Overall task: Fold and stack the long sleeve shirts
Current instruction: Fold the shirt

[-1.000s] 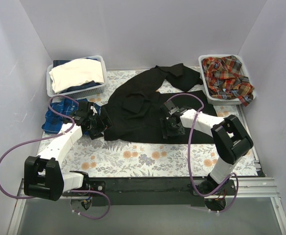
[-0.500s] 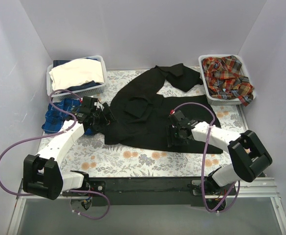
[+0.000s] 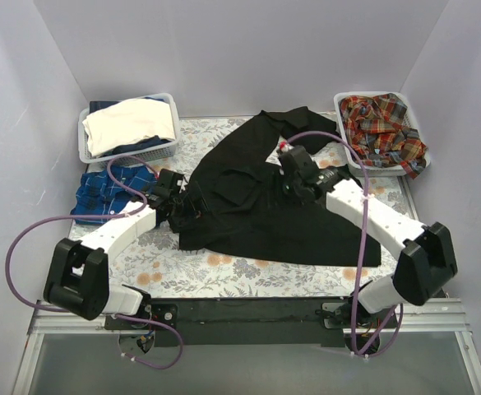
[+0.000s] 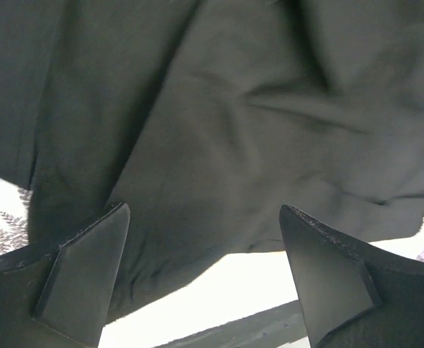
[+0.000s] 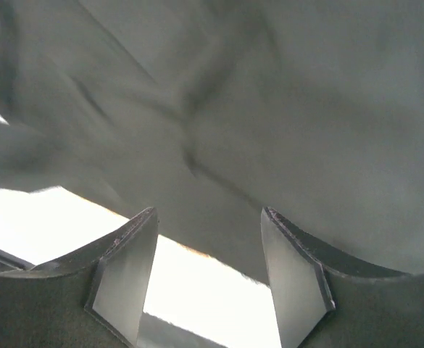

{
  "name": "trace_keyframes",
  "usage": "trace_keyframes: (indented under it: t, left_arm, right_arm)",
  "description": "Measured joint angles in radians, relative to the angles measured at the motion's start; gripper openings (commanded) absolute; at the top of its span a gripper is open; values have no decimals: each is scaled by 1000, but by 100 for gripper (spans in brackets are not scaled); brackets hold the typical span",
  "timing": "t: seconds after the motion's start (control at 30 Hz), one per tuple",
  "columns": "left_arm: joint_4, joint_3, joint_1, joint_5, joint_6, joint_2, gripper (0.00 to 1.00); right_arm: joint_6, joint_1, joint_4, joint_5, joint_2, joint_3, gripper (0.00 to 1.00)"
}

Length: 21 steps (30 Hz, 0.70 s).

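A plain black shirt [image 3: 256, 210] lies spread over the middle of the flowered table, one sleeve reaching to the back [image 3: 302, 123]. My left gripper [image 3: 182, 202] is open at the shirt's left edge; in the left wrist view [image 4: 204, 275] black cloth [image 4: 219, 130] lies just beyond the empty fingers. My right gripper [image 3: 293, 171] is open over the shirt's upper middle; in the right wrist view [image 5: 208, 272] black cloth [image 5: 269, 116] fills the frame beyond it. A blue-and-white checked shirt [image 3: 107, 196] lies at the left. Red-orange plaid shirts [image 3: 384, 132] fill the right basket.
A white basket [image 3: 164, 150] at the back left holds a cream cloth [image 3: 129, 123] over dark cloth. A white basket [image 3: 349, 156] stands at the back right. Purple cables loop from both arms. Grey walls close in the table on three sides.
My right gripper has moved from the shirt's near middle up toward its back part. My left gripper has shifted right onto the shirt's left edge. The shirt's near hem now lies wider to the right.
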Motion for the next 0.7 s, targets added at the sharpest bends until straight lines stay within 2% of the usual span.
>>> trace_keyframes:
  t: [0.17, 0.27, 0.47, 0.7]
  left_arm:
    - [15, -82, -14, -29, -27, 91, 84]
    - [39, -89, -14, -38, -43, 89, 84]
    - [71, -135, -14, -48, -72, 46, 84]
    - [26, -191, -15, -48, -105, -39, 83]
  right_arm:
    - [-58, 0, 97, -55, 254, 292, 66]
    - [-102, 0, 113, -92, 425, 422, 66]
    - [-164, 7, 108, -129, 612, 541, 66]
    - [-280, 60, 106, -113, 691, 595, 68]
